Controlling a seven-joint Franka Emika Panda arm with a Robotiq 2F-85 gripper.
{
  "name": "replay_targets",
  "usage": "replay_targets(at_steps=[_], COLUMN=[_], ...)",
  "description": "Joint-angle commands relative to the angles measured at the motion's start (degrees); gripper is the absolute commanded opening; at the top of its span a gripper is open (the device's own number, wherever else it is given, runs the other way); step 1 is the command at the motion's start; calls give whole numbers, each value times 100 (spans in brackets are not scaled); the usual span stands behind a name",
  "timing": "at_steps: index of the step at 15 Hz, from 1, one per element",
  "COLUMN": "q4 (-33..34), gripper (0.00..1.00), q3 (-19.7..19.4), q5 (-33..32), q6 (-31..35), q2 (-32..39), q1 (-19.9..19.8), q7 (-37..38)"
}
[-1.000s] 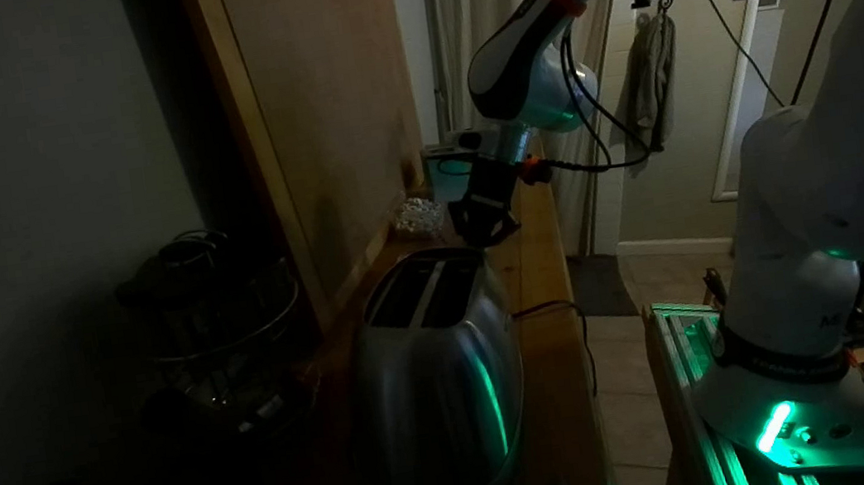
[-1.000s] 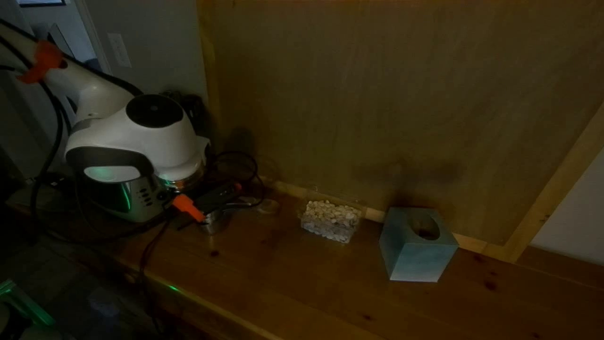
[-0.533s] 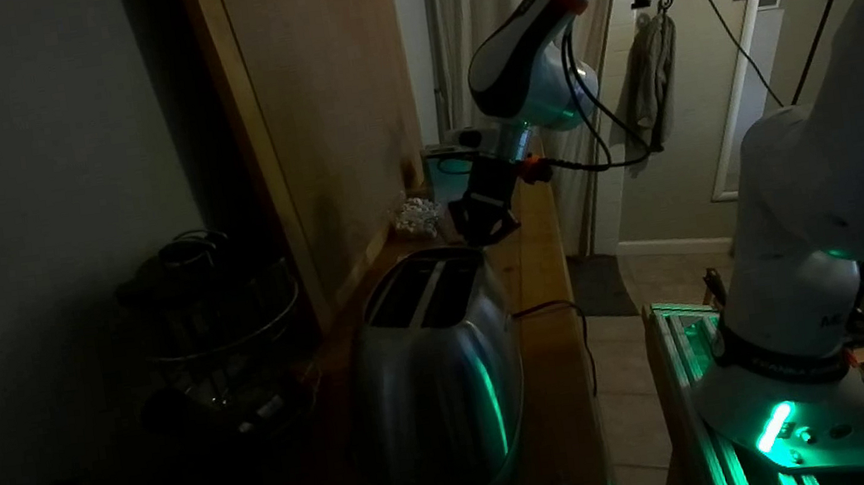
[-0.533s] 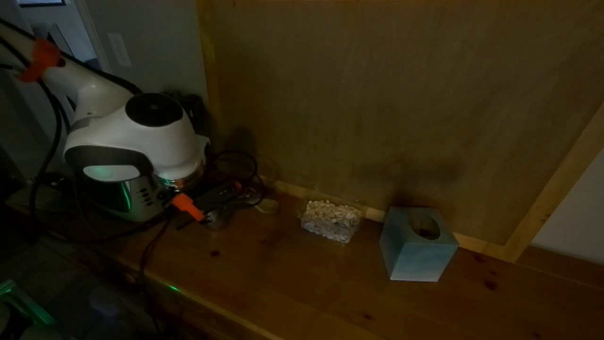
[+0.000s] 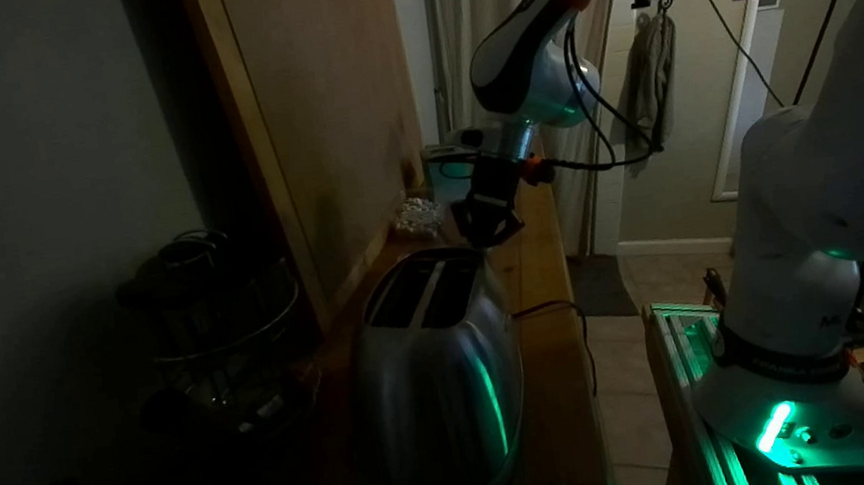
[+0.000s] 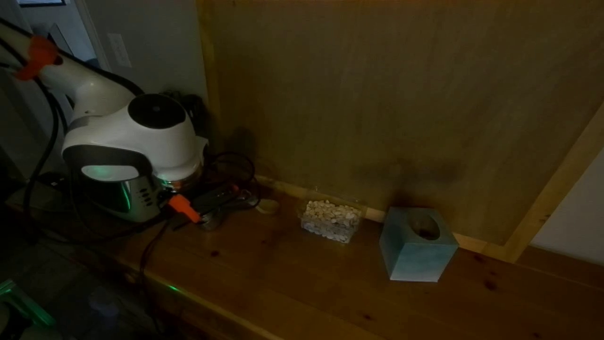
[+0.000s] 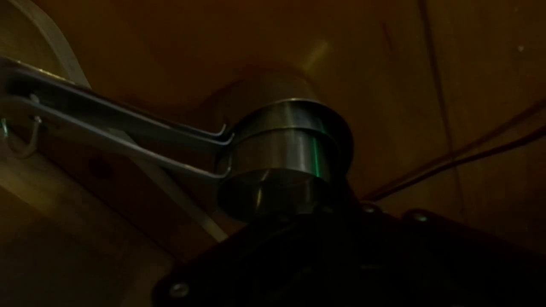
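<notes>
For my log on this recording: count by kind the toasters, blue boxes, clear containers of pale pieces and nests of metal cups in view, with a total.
Toaster: 1
Blue box: 1
Clear container of pale pieces: 1
Nest of metal cups: 1 (individual cups too dim to count)
Total: 4

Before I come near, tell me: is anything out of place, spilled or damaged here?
One oddity: a dark cord by the toaster droops over the edge of the counter, where it might snag. I see nothing spilled, and the nested measuring cups at the gripper show no obvious damage, though the light is dim.
</notes>
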Motion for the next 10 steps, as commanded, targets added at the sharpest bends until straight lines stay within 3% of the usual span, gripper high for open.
replay_targets(at_steps=[1, 10], q4=[47, 222], gripper=[1, 1], q3=[-54, -32], q5=[65, 711], q6=[-387, -274], q2=[-219, -36], q1=[-34, 17], q7=[133, 942])
